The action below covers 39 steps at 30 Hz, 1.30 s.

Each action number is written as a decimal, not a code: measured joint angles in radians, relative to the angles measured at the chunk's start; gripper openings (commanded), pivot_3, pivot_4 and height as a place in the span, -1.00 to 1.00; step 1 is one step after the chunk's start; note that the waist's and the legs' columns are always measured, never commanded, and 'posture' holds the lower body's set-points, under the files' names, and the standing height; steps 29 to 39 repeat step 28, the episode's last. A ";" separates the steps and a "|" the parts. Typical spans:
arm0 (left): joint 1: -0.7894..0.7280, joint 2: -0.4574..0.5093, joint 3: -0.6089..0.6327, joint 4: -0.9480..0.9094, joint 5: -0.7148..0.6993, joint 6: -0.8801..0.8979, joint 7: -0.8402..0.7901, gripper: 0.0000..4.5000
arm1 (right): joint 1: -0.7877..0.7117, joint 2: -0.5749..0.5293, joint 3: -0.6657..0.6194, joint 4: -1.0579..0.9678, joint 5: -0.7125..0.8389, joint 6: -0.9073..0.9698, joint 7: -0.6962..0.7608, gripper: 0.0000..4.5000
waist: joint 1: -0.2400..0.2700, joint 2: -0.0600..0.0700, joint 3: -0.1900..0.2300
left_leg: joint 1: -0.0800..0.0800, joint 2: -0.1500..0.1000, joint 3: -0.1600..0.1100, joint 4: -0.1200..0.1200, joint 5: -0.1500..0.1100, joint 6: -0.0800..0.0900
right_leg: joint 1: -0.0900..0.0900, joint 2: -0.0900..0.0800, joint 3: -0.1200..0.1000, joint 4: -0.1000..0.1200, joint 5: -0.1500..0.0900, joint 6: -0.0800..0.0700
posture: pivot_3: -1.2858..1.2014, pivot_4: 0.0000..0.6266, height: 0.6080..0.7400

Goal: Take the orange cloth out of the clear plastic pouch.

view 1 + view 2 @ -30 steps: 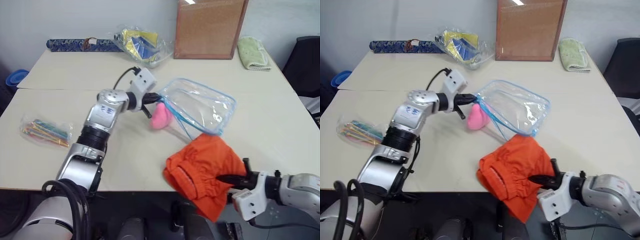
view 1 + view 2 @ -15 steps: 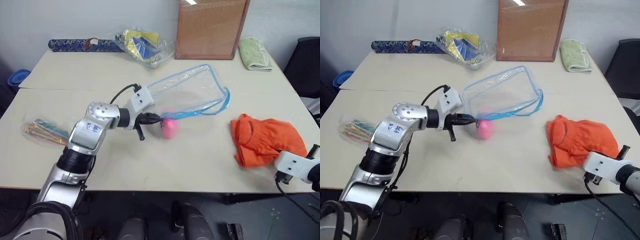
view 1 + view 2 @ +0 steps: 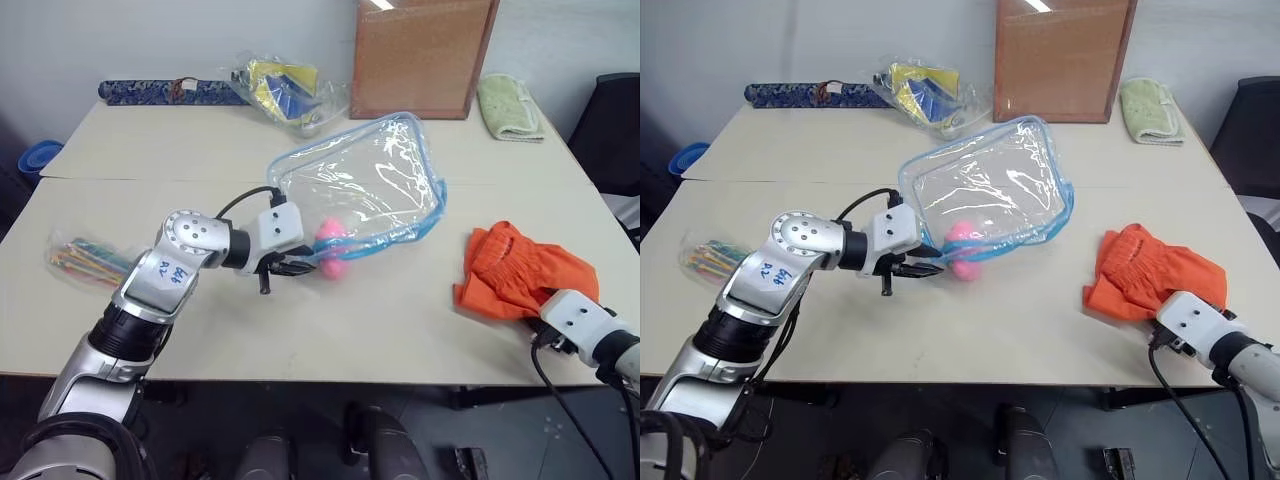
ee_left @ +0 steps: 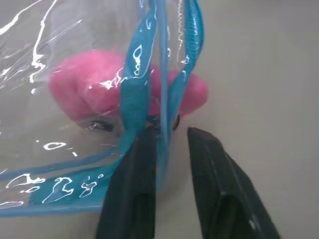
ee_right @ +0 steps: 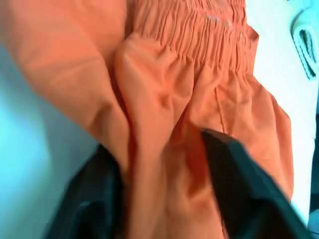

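Surface: two pale beige tables [image 3: 300,330] pushed together, with a seam line running across them; behind them is a light wall.
Clear plastic pouch [image 3: 360,180]: it is transparent with light blue zipper edging, tilted up on its edge near the middle of the table. Nothing orange is seen inside it.
Pom-pom [image 3: 333,250]: pink and fluffy, it lies on the table against the lower edge of the pouch, just beside the left gripper's fingertips.
Left gripper [image 4: 167,144]: the two black fingers stand a little apart, with the blue edging of the pouch passing between them. One finger looks to touch the strip, the other has a small gap, so a firm hold is not shown.
Orange cloth [image 3: 520,270]: it is out of the pouch and lies crumpled on the table near the right front edge, well apart from the pouch. A gathered, stitched band is visible in the right wrist view.
Right gripper [image 5: 164,164]: the fingers are spread wide, with a fold of the orange cloth lying between them. I cannot tell if they press on it.
Writing: some blue handwritten marks are on the left arm's silver shell [image 3: 172,272], but I cannot read them surely.
Background things: a brown cork board [image 3: 420,55] leaning on the wall, a pale green folded towel [image 3: 507,105], a clear bag with yellow and blue contents [image 3: 285,90], a dark patterned roll [image 3: 165,90], and a small clear bag of coloured sticks [image 3: 85,265] at the left side.
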State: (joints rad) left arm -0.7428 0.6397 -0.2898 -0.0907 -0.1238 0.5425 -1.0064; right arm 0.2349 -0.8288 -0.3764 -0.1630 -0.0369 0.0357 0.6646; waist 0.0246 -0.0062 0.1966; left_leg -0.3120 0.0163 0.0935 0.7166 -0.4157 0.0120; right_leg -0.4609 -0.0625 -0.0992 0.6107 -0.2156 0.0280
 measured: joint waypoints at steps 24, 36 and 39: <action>0.357 0.458 0.568 0.083 -0.441 0.081 -0.404 0.10 | 0.339 -0.076 -0.782 -0.171 0.699 0.800 0.431 0.68 | 0.005 0.000 0.000 | -0.002 0.001 -0.002 -0.001 -0.004 0.005 | -0.001 0.000 -0.003 -0.005 0.000 0.000 | 0.03 -0.52 1.00; 0.411 0.461 0.599 0.055 -0.458 0.078 -0.403 0.10 | 0.364 -0.045 -0.786 -0.177 0.715 0.810 0.434 0.68 | 0.000 0.000 0.000 | -0.002 0.002 -0.001 -0.002 -0.004 0.005 | -0.001 0.000 -0.002 -0.005 0.000 0.000 | 0.03 -0.52 1.00; 0.411 0.461 0.599 0.055 -0.458 0.078 -0.403 0.10 | 0.364 -0.045 -0.786 -0.177 0.715 0.810 0.434 0.68 | 0.000 0.000 0.000 | -0.002 0.002 -0.001 -0.002 -0.004 0.005 | -0.001 0.000 -0.002 -0.005 0.000 0.000 | 0.03 -0.52 1.00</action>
